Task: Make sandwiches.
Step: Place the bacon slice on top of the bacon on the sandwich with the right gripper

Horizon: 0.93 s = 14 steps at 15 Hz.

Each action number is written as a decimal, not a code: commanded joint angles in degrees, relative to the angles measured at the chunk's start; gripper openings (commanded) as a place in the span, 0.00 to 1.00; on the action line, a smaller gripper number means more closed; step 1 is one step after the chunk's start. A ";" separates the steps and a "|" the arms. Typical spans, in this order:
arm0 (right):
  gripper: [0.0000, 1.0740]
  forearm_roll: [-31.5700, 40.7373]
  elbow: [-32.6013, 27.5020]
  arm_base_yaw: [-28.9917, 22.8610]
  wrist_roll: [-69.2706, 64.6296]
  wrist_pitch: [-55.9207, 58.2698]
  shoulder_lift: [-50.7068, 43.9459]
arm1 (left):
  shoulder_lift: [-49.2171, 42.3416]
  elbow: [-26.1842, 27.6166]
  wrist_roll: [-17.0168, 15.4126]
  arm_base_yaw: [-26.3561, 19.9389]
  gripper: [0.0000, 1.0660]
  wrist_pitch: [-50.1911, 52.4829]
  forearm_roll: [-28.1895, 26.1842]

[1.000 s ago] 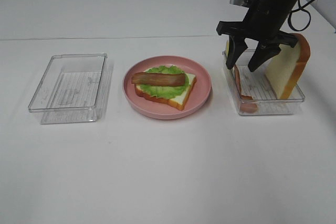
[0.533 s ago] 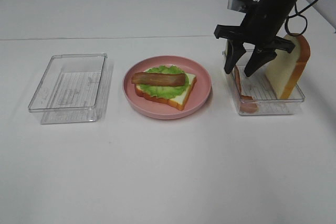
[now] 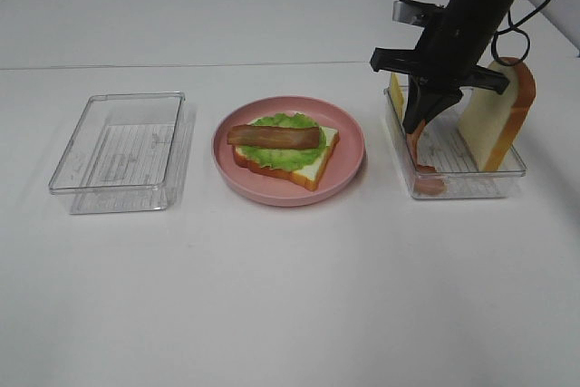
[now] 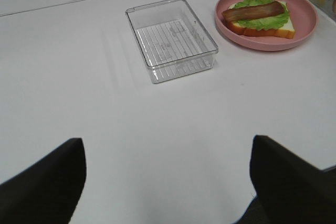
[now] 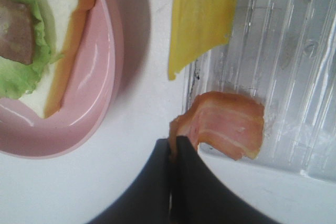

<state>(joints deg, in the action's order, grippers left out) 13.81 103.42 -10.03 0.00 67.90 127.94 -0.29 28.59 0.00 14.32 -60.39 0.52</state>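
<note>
On the pink plate [image 3: 349, 138] lies the partly built sandwich [image 3: 284, 151]: a bread slice, a green lettuce leaf and one bacon strip [image 3: 275, 136]. It also shows in the left wrist view [image 4: 257, 17]. My right gripper [image 3: 419, 124] is over the right clear tray [image 3: 453, 186], shut on a second bacon strip [image 5: 226, 127] whose lower end hangs into the tray [image 3: 426, 174]. A yellow cheese slice [image 5: 202, 17] leans over the tray's left wall. A bread slice [image 3: 497, 115] stands upright in the tray. The left gripper's fingers [image 4: 44, 182] are apart and empty.
A second clear plastic tray [image 3: 122, 151] with nothing in it stands left of the plate; it also shows in the left wrist view [image 4: 170, 38]. The table top is white. The right arm's cable [image 3: 512, 29] hangs by the upright bread.
My right gripper's jaws, open over the right tray before, have closed on the bacon strip at the tray's left side. The plate, the sandwich and the left tray have not moved.
</note>
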 commanded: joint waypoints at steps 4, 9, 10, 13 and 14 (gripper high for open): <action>0.00 0.69 3.32 -0.23 0.97 5.21 -2.35 | -0.57 -0.11 -0.46 0.06 0.76 0.57 0.17; 0.00 19.37 3.55 -0.29 9.34 4.76 -10.37 | -0.57 -0.11 -0.46 0.06 0.76 0.57 0.17; 0.00 25.73 3.55 -0.29 11.69 4.70 -10.31 | -0.57 -0.11 -0.46 0.06 0.76 0.57 0.17; 0.00 34.89 3.50 -2.23 16.33 0.97 -8.14 | -0.57 -0.11 -0.46 0.06 0.76 0.57 0.17; 0.00 36.04 3.50 -3.78 17.19 -0.74 -6.88 | -0.57 -0.11 -0.46 0.06 0.76 0.57 0.17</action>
<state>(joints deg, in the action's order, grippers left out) 48.59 106.74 -13.35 15.76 67.84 120.44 -0.29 28.59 0.00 14.32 -60.39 0.52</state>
